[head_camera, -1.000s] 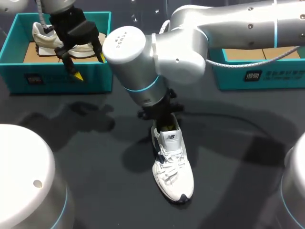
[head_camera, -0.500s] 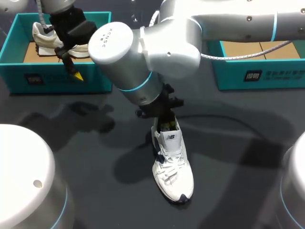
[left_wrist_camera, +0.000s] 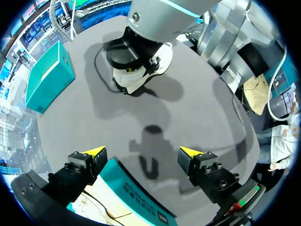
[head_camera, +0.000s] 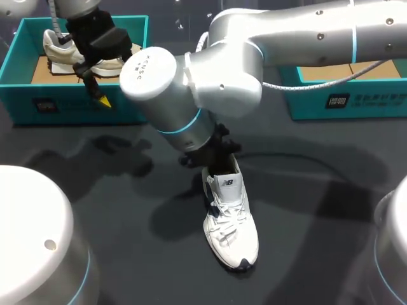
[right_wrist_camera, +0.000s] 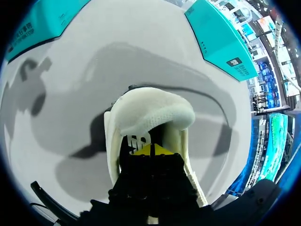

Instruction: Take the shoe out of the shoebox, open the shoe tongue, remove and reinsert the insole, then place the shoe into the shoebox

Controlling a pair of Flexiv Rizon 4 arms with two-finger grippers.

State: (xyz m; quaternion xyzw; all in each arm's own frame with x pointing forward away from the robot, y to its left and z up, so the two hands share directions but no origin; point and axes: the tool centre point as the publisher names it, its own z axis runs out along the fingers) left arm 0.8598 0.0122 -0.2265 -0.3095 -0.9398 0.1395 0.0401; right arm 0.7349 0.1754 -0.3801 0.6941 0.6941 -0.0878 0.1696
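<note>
Since a second ago, the bulky silver wrist joint of the right arm (head_camera: 191,95) has been swung toward the left, while the white lace-up sneaker (head_camera: 230,219) has been left where it lay. That sneaker is seen upright on its sole near the middle of the dark grey table (head_camera: 318,210), outside both boxes, with its toe pointed toward the robot. The right gripper (right_wrist_camera: 151,149) is sunk into the heel opening, its yellow tips pressed together inside the shoe; whether anything is pinched between them cannot be told. Well apart, the left gripper (left_wrist_camera: 141,153) is held over the front wall of the teal cardboard shoebox (head_camera: 82,105), its fingers spread wide with nothing between them. A cream low-top sneaker (head_camera: 57,47) is laid inside that box. A second teal shoebox (head_camera: 343,101) is set at the table's far right.
</note>
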